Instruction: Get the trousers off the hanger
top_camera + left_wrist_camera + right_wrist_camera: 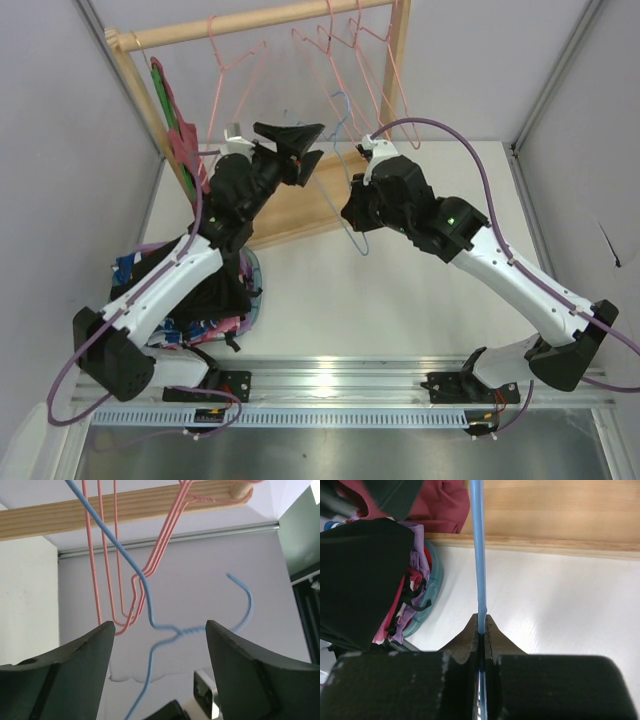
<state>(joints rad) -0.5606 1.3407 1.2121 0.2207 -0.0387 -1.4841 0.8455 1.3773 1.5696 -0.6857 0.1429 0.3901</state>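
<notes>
Both arms stretch forward from the near edge of the white table and rise toward the wooden rack at the back. The left arm climbs steeply from the left corner, with its wrist turned up under the top rail. The right arm sweeps in from the right with its elbow bent, its wrist meeting the left one near the rack's middle.

The right gripper is pressed together, pinching the thin wire of the light-blue hanger, which runs straight out from between its fingers over the rack's base board. The left gripper stands spread wide. The hanger's twisted neck passes through the gap between its fingers without touching either, and the hook curls up to the right. Several pink hangers dangle from the rail just behind.

The hanger itself is bare. The black trousers lie well apart from both pincers, down at the left arm's base. There they are draped on top of a heap of purple, red and patterned cloth in a teal-rimmed basket. A dark red garment hangs at the rack's left end, just beyond the basket.
</notes>
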